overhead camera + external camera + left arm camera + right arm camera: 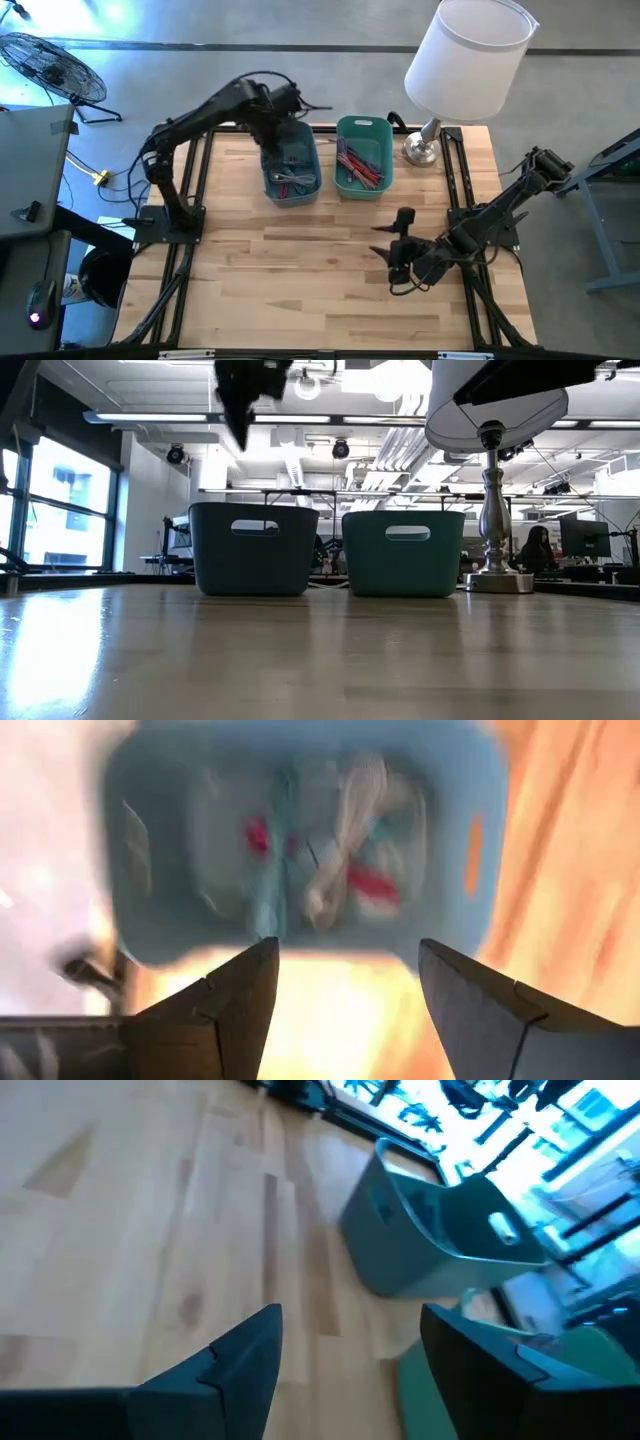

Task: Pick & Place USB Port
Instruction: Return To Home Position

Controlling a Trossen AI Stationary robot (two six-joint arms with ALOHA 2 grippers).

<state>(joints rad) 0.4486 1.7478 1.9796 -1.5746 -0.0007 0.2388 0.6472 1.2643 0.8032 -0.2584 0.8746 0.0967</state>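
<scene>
A blue bin (pixel 292 165) at the table's far side holds a tangle of cables and connectors; my left wrist view looks down into the blue bin (pixel 300 850), where white, red and teal pieces lie. A teal bin (pixel 364 157) beside it holds red and pink pieces. My left gripper (pixel 285 100) hangs open above the blue bin's far end, empty; its fingertips (pixel 345 980) show well apart. My right gripper (pixel 397 245) moves well above the table's right part, open and empty, pointing toward the bins (pixel 440 1230).
A lamp with a white shade (pixel 468 55) and metal base (pixel 423 150) stands at the far right corner beside the teal bin. Bare wood (pixel 300 270) spreads over the near half. A fan (pixel 50 65) and desk sit off the left edge.
</scene>
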